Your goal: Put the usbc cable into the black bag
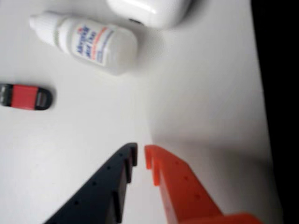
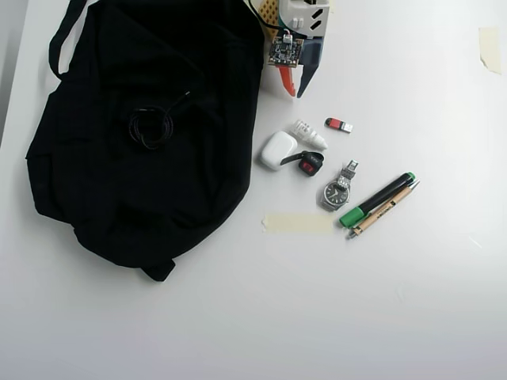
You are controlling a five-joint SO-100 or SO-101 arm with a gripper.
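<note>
The black bag point(image 2: 142, 182) lies flat on the left of the white table in the overhead view. A coiled black cable point(image 2: 150, 125) rests on top of its fabric, one end sticking out to the upper right. My gripper point(image 2: 296, 93) is at the top, just right of the bag's edge and apart from the cable. In the wrist view its black and orange fingers point(image 1: 140, 156) are almost together with nothing between them, above bare table. The bag shows as a dark strip point(image 1: 280, 93) at the right edge of the wrist view; the cable is out of that view.
Right of the bag lie a white earbud case point(image 2: 278, 149) point(image 1: 149, 11), a white dropper bottle point(image 2: 309, 134) point(image 1: 88, 42), a red-black USB stick point(image 2: 339, 125) point(image 1: 25, 96), a black-red key fob point(image 2: 311, 162), a watch point(image 2: 339, 190), a green marker point(image 2: 379, 199), a pen point(image 2: 384, 212) and a tape strip point(image 2: 299, 222).
</note>
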